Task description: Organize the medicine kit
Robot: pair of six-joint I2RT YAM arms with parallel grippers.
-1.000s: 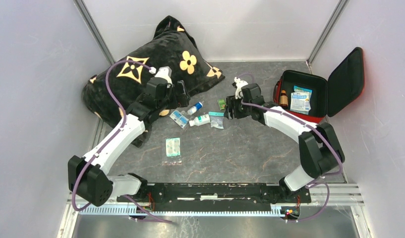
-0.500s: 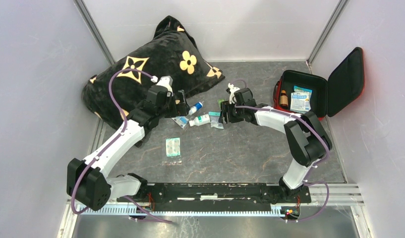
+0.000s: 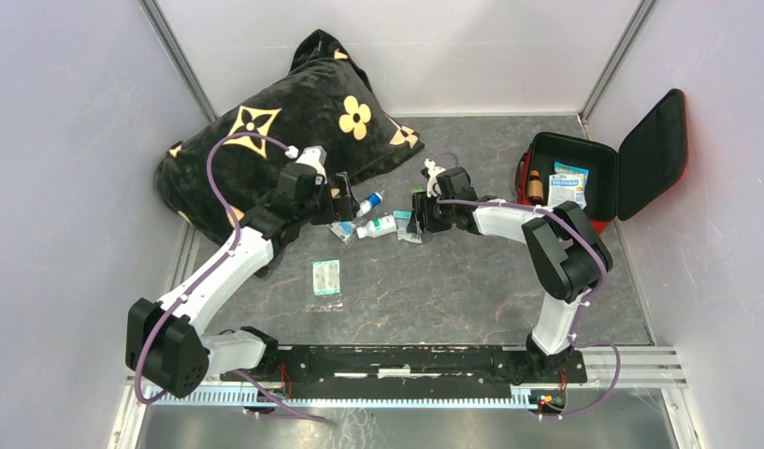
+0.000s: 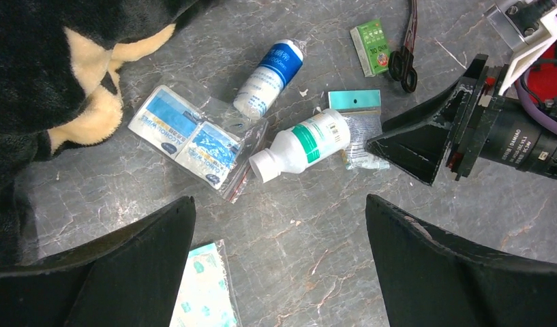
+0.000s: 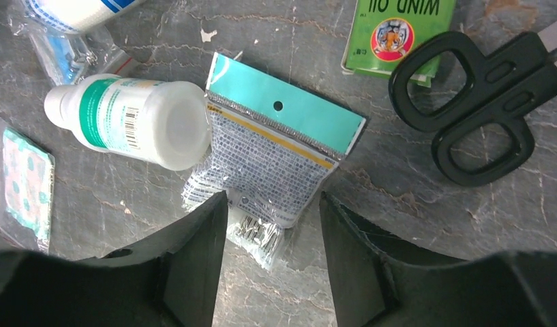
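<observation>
The red hard-shell medicine kit (image 3: 651,159) sits open at the table's far right, lid raised, packets inside. The right gripper (image 5: 272,204) is low over the grey marbled tabletop (image 5: 412,225), its jaws parted on either side of the bottom end of a clear sachet with a teal header card (image 5: 282,146). The sachet lies beside a white green-labelled plastic bottle (image 5: 125,119). The left gripper (image 4: 279,204) hovers above that bottle, spread wide.

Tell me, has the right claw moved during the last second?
Yes. In the top view the right gripper has slid left, away from the open red medicine kit, and now hangs over the teal-topped packet beside the white bottle.
</observation>
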